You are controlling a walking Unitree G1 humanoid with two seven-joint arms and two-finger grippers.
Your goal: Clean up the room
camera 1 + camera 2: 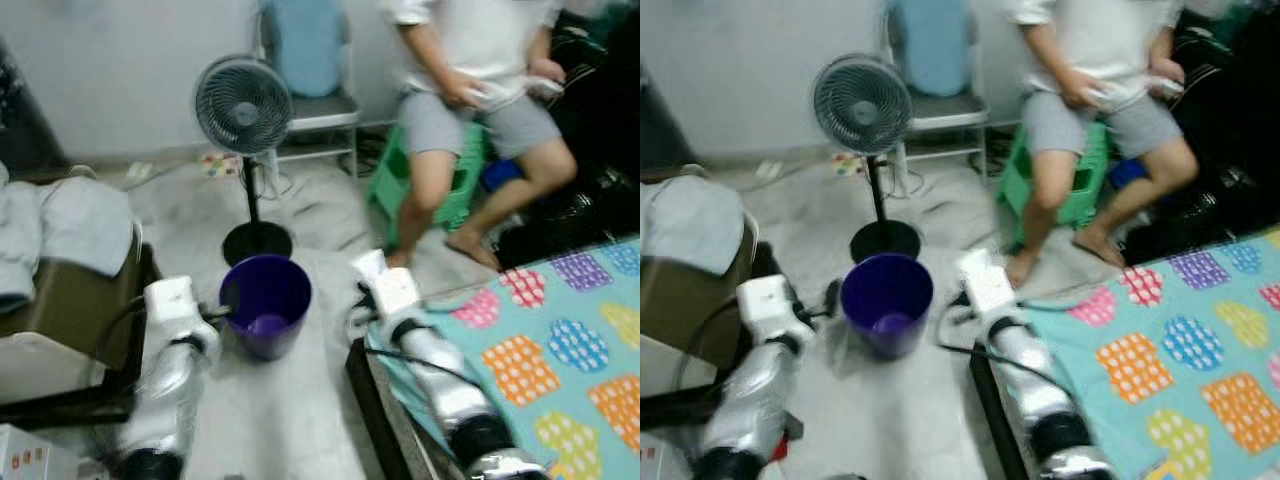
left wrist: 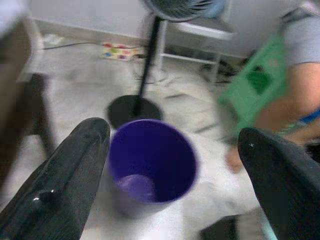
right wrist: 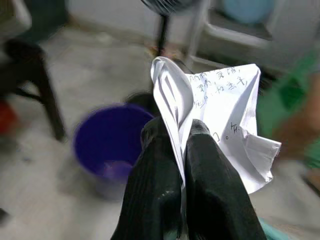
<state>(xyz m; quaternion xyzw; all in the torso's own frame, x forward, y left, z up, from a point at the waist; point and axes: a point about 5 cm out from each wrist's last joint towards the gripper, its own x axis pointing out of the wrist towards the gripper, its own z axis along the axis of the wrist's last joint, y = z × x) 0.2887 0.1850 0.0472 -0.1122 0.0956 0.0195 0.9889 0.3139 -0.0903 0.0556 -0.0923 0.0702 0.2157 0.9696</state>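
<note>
Head views: purple bucket (image 1: 266,303) stands on the floor between the arms, nearer the left one; right arm near the bed (image 1: 560,350).

Left wrist: left gripper (image 2: 175,165) spread wide, empty, bucket just beyond.

Right wrist: right gripper (image 3: 182,145) pinches a crumpled paper (image 3: 220,110); bucket lies left of it and farther out.

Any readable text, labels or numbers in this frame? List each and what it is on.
Crumpled paper pinched in the right gripper: rows of handwriting, too blurred to read.
White box at the robot's lower left: small red marks, too small to read.
Nothing else legible.
</note>
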